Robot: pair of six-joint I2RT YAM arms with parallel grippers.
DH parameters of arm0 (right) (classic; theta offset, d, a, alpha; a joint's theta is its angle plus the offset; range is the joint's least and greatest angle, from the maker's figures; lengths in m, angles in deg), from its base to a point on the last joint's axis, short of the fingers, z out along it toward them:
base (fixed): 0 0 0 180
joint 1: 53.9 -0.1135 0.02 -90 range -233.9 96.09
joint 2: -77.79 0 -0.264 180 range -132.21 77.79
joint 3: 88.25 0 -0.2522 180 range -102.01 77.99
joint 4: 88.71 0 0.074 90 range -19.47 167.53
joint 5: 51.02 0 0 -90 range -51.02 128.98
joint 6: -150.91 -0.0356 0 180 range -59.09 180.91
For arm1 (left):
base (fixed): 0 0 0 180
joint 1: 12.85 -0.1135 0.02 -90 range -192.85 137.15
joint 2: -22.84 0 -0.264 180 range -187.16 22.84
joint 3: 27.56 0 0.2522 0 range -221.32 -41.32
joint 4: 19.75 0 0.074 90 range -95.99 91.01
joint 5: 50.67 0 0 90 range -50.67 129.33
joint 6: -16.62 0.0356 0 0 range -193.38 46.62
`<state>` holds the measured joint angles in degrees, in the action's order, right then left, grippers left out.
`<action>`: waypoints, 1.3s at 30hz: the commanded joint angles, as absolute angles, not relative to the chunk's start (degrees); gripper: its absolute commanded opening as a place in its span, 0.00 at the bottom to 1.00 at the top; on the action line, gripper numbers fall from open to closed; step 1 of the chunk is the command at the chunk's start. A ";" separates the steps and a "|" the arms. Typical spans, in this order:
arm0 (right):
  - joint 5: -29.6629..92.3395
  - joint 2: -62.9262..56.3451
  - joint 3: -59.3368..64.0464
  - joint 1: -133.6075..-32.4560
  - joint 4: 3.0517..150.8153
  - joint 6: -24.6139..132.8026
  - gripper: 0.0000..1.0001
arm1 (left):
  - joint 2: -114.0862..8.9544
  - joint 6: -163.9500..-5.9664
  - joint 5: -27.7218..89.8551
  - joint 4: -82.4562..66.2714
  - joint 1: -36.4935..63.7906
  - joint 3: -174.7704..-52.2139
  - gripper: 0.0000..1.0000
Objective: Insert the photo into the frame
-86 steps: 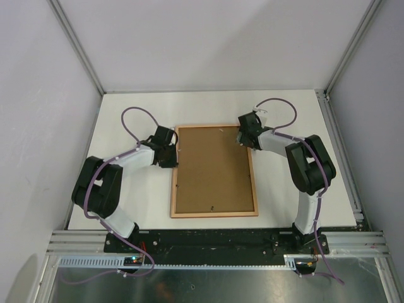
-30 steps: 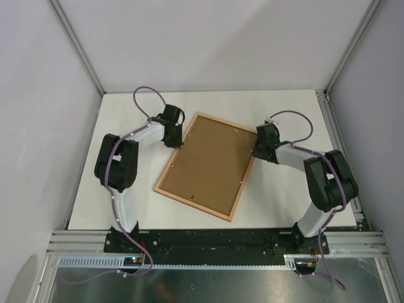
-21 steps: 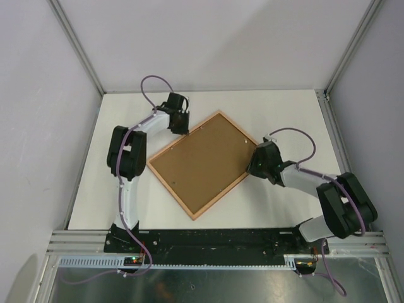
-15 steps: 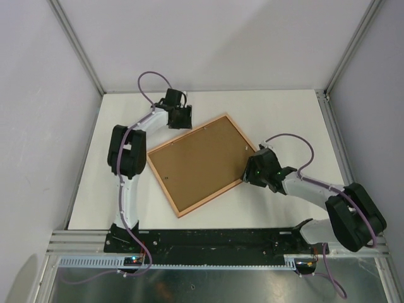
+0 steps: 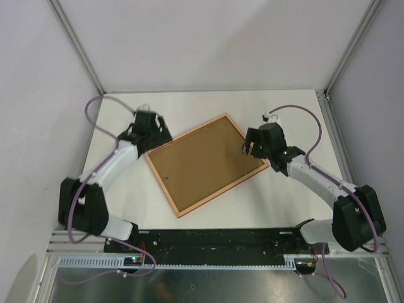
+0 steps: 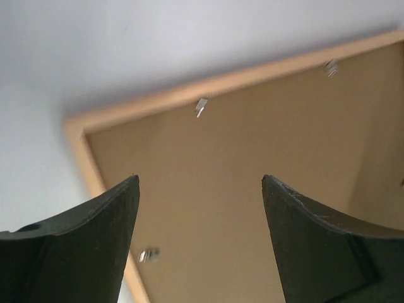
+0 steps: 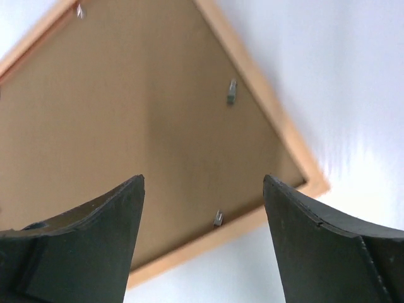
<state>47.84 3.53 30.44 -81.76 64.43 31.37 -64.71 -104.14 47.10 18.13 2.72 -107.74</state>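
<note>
Top external view: the frame (image 5: pixel 186 135) lies face down in the middle of the white table (image 5: pixel 284 107), turned on the diagonal. Its pale wood rim is up and the brown backing board (image 5: pixel 205 165) fills it. The photo cannot be seen from any camera, and any marks on the board are too small to read. The left gripper (image 5: pixel 154 136) hovers at the frame's left corner, the right gripper (image 5: pixel 248 148) just above its right corner. Over to the left wrist camera: the left gripper (image 6: pixel 201 183) has its fingers (image 6: pixel 95 252) spread wide with nothing between them, looking down on the rim (image 6: pixel 189 95) and a small metal clip (image 6: pixel 201 106) at the board's edge. The right wrist camera shows the same. The right gripper (image 7: pixel 203 182) is spread wide and holds nothing, and the frame's corner (image 7: pixel 315 186) and two clips (image 7: pixel 231 90) lie below it. For room, bare table runs along the far side and out to the right-hand rail. The frame's near corner sits close to the table's near edge, and its left corner has the left arm between it and the left wall.
</note>
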 commanded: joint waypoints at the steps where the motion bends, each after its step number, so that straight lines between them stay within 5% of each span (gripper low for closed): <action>1: 51.92 -3.63 22.70 -78.43 68.52 44.33 0.81 | -55.00 -121.37 51.98 19.61 2.61 -90.38 0.82; 7: 50.71 -15.89 14.98 -75.45 71.94 51.12 0.83 | -46.33 -132.73 52.30 19.59 2.62 -78.01 0.81; 16: 45.50 -27.90 8.05 -71.92 71.48 51.67 0.82 | -47.37 -134.39 50.38 19.53 2.62 -78.01 0.80; 32: 45.76 -30.84 8.90 -73.71 65.31 50.10 0.74 | -54.46 -132.57 49.62 18.85 2.62 -82.22 0.81; 39: 45.33 -28.47 13.72 -73.08 66.18 49.22 0.63 | -57.28 -131.00 49.86 18.34 2.52 -83.89 0.80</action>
